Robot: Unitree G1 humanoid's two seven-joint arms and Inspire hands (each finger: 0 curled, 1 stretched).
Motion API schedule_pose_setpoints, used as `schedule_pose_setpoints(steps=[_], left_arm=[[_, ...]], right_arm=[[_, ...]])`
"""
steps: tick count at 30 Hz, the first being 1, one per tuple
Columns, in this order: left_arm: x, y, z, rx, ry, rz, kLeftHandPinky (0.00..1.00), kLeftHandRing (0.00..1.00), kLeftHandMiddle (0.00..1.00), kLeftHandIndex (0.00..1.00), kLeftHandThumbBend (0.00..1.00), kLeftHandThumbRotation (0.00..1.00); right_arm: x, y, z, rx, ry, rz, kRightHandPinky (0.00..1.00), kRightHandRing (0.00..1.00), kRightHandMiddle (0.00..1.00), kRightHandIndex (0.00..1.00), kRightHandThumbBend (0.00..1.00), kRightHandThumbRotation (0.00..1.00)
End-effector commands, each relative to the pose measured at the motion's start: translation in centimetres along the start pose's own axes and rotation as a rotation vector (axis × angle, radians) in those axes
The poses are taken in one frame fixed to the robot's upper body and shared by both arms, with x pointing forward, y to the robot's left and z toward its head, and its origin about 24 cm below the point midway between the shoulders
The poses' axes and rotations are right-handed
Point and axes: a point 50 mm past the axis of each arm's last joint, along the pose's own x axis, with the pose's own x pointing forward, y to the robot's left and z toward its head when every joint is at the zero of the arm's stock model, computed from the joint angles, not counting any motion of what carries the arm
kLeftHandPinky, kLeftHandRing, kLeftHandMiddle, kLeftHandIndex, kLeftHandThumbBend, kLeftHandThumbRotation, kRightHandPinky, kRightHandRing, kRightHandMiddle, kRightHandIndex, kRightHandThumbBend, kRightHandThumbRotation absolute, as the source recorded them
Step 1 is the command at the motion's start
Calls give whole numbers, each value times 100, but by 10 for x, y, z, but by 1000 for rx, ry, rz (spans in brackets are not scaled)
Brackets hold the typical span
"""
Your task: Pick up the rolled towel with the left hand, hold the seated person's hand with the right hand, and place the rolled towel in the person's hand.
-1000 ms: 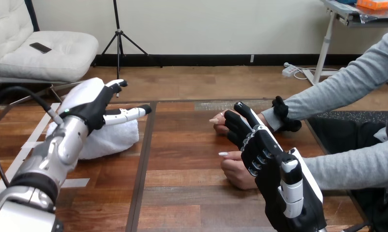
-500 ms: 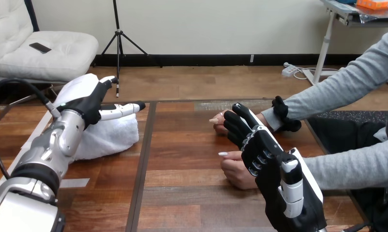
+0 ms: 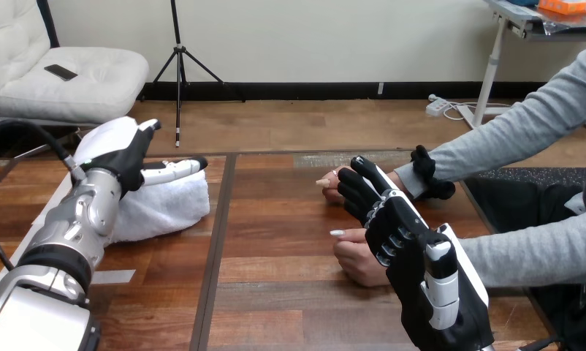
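A dark seam (image 3: 215,248) runs from the near edge of the wooden table (image 3: 290,292) to its far edge, and everything here sits on one side of it or the other.

Left of the seam, close beside it, lies the rolled towel (image 3: 166,208), a white, loosely bundled roll resting flat on the wood. Its right end stops just short of the seam. The left hand (image 3: 118,157) is over the far, upper part of the towel, further left of the seam than the towel's middle. Its fingers (image 3: 174,170) are straight and spread apart, with one stretched out toward the seam along the towel's top edge (whether it rests on the cloth or hangs just above it cannot be told). Nothing is curled round the towel, and most of the roll shows below and to the right of the hand. The silver left forearm (image 3: 71,234) slants down from the hand, away from the seam, crossing in front of the towel's left end.

Right of the seam, well apart from it, the right hand (image 3: 411,248) reaches forward over the person's two hands. The person's nearer hand (image 3: 352,259) rests on the wood on the seam side of the right hand, partly hidden under it. The person's farther hand (image 3: 331,186) lies further up the table, at about the same distance from the seam, with the tip of the right hand overlapping it. The right hand grips neither of them.
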Motion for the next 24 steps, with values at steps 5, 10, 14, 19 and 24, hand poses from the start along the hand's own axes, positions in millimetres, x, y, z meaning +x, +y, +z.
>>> schedule_pose_setpoints(steps=[5,10,14,19,24], left_arm=[[6,22,15,99,-16,66,89,94,95,94,69,77],[6,22,13,147,13,55,94,95,96,96,72,81],[6,21,11,213,17,54,95,96,96,96,74,82],[6,21,9,277,35,38,95,96,96,97,78,83],[6,21,7,280,47,29,96,96,97,97,83,82]], right_arm=[[12,-2,15,-20,-98,-1,100,95,93,94,93,100],[12,-2,15,-15,-100,-2,100,95,93,94,92,100],[12,-2,15,-15,-101,-7,100,95,92,94,94,100],[11,-2,16,-14,-104,-5,100,95,92,93,94,100],[11,-1,16,-13,-106,1,100,95,92,93,95,100]])
